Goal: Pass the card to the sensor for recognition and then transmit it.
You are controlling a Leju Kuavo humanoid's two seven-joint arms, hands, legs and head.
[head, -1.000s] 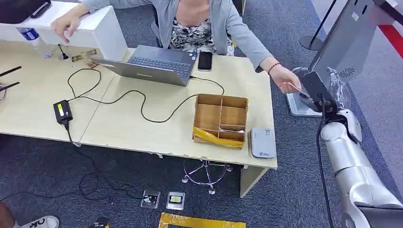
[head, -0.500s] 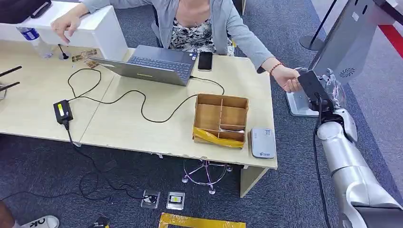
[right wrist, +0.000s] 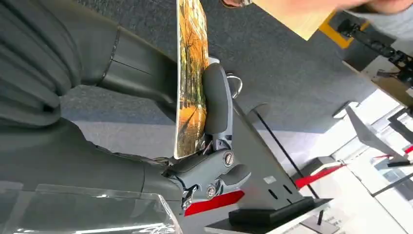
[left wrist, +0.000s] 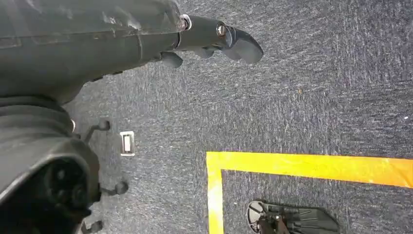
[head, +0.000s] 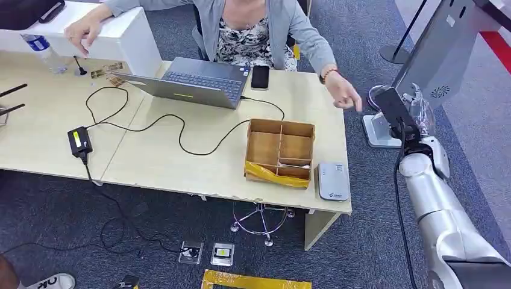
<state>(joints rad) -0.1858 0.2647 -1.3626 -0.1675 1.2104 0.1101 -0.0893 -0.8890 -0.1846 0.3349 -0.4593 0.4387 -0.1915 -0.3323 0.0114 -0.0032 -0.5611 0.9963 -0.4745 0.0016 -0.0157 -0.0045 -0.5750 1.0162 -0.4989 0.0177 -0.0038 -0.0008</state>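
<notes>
gripping the card (right wrist: pixel 190 78) in the right robot hand (right wrist: pixel 204 122), beside the bench (head: pixel 181 162), well apart from the sensor (head: pixel 333 180); scan and handover still ahead. left robot hand (left wrist: pixel 214 41) hanging, holding nothing.

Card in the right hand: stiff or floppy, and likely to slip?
Probably stiff: the card stays flat and straight edge-on. Likely light, being so thin. It may slip, since the right hand pinches only its glossy faces between thumb and fingers.

A pale wooden desk (head: pixel 181 162) stands on dark blue-grey carpet (head: pixel 72 205) marked with yellow tape (left wrist: pixel 302 165). A chair base (head: pixel 260 221), possibly chrome, shows beneath. Lighting looks bright and even.
</notes>
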